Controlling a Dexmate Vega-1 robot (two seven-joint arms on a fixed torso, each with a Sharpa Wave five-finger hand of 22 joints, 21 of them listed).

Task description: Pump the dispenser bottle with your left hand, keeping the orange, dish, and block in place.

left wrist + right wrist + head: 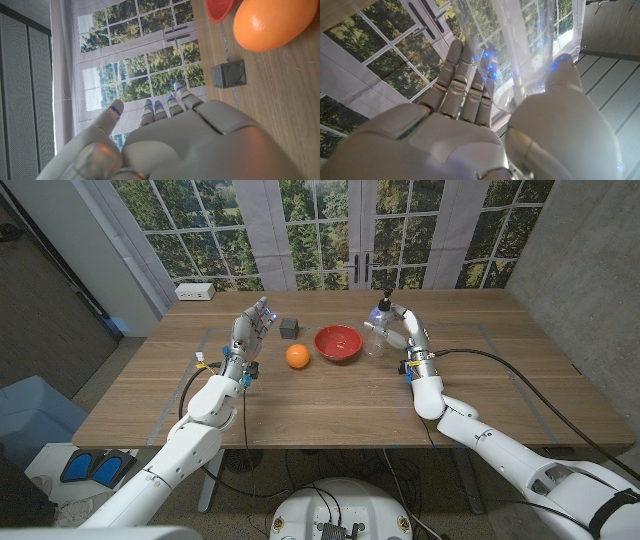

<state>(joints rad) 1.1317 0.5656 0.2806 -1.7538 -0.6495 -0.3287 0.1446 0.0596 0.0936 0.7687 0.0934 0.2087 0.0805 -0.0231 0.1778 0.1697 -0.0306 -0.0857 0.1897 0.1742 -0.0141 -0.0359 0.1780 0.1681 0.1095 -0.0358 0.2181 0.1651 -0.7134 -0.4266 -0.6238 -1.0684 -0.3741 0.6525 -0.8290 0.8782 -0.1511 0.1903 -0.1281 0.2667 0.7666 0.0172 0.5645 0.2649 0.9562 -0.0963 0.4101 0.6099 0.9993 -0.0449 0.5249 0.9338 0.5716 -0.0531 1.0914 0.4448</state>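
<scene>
While the clear dispenser bottle (378, 332) stood right of the red dish (338, 342), the right hand (403, 328) wrapped around it. Up close, the right wrist view showed its fingers (462, 85) and thumb against the transparent wall (530, 55). Left of the dish lay the orange (297, 356) and grey block (289, 327). The left hand (253, 326) hovered beside them, fingers spread, holding nothing.

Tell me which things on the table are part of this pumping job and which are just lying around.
Part of the job:
- dispenser bottle, gripped by the right hand
- left hand, raised and holding nothing
- orange
- red dish
- grey block

Just lying about:
- white box at the table's far left corner
</scene>
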